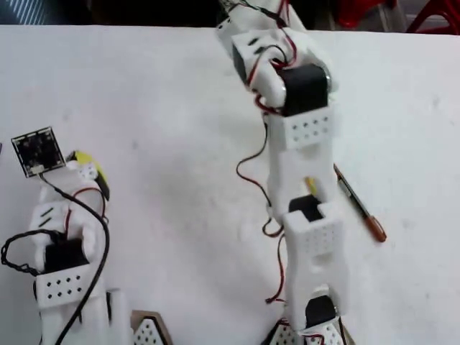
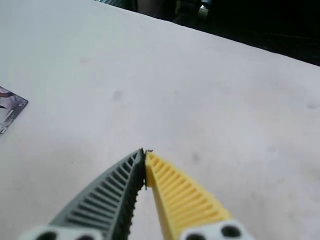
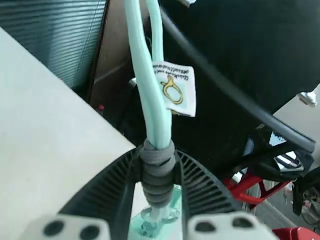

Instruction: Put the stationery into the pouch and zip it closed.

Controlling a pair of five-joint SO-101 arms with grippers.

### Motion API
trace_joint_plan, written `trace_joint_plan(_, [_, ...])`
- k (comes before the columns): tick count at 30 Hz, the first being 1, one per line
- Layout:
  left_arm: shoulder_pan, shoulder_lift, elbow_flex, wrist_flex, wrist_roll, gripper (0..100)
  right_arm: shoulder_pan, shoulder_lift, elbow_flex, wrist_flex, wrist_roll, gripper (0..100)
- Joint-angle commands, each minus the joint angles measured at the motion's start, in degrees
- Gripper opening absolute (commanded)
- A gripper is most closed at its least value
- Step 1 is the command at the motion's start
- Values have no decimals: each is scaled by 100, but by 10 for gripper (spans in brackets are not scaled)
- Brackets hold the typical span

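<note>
Now the right gripper [image 3: 156, 160] clamps a mint-green cord loop [image 3: 150, 75] by its grey ribbed sleeve [image 3: 157, 175]; the brown-capped pen [image 1: 359, 205] lies on the white table [image 1: 144, 108] beside that arm; left gripper [image 2: 145, 152] pinched together

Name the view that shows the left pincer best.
The left wrist view: the left pincer lies in front, grey and yellow fingers meeting at the tips over the table. The high view catches its yellow finger from above. The right wrist view faces the right pincer, clamped on a mint strap.
</note>
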Motion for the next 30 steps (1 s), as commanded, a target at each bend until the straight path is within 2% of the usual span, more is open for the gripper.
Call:
trace_joint_plan(1, [154, -127, -44, -281, 53, 24, 13, -989, -176, 40, -62, 17])
trace_joint_plan(9, [338, -127, 70, -334, 44, 24, -40, -1886, 88, 233, -123, 17])
trace_joint_plan(17, [497, -127, 105, -334, -316, 24, -57, -1727, 273, 637, -1099, 17])
trace_joint_plan(23, [611, -127, 132, -325, -316, 24, -127, -1552, 220, 892, -1160, 17])
trace_joint_plan(30, [620, -127, 132, -325, -316, 24, -532, -1490, 264, 1200, -1125, 17])
